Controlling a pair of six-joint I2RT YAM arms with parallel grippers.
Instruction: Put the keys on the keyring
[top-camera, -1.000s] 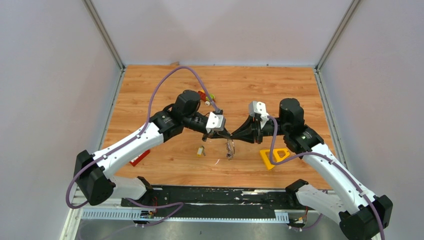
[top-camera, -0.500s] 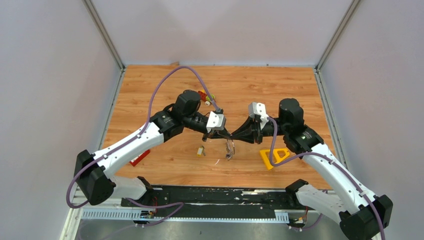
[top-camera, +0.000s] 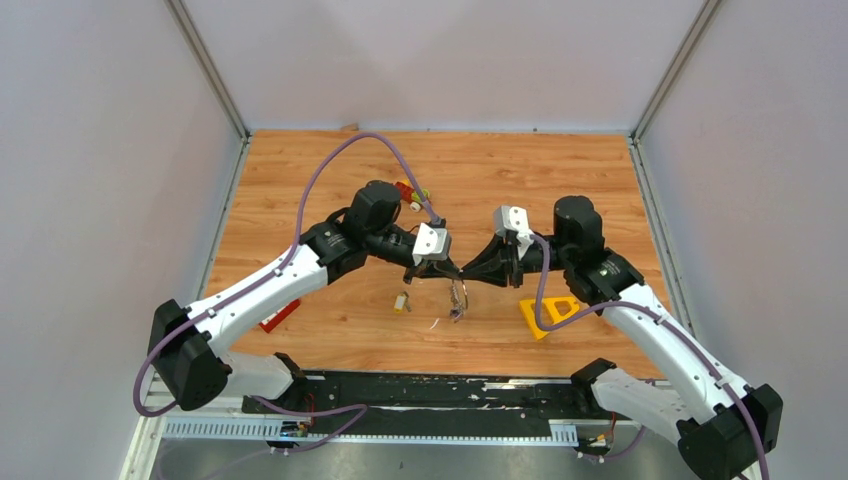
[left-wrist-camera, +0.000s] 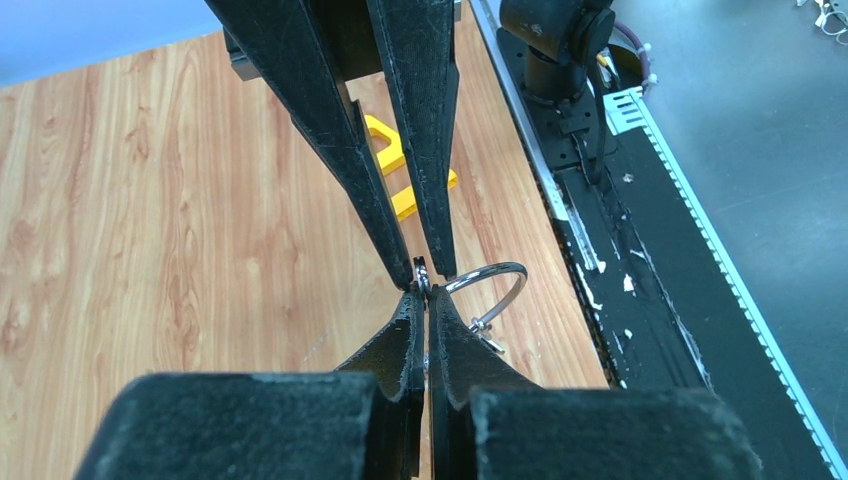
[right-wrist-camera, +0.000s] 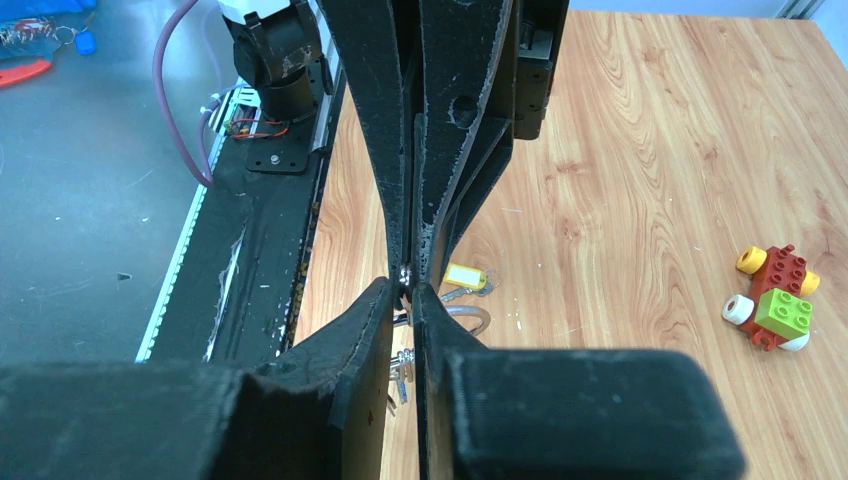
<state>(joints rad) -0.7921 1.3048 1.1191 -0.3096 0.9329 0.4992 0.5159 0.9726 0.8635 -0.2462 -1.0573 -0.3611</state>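
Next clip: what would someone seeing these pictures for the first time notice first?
The left gripper and right gripper meet tip to tip above the middle of the table, the left one pinching the keyring with keys dangling beneath. Next come the bright strays: a yellow triangle to their right and a toy car farther back.

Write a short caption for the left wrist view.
Left gripper, shut on the silver keyring, meets the right gripper tip to tip above the wooden table.
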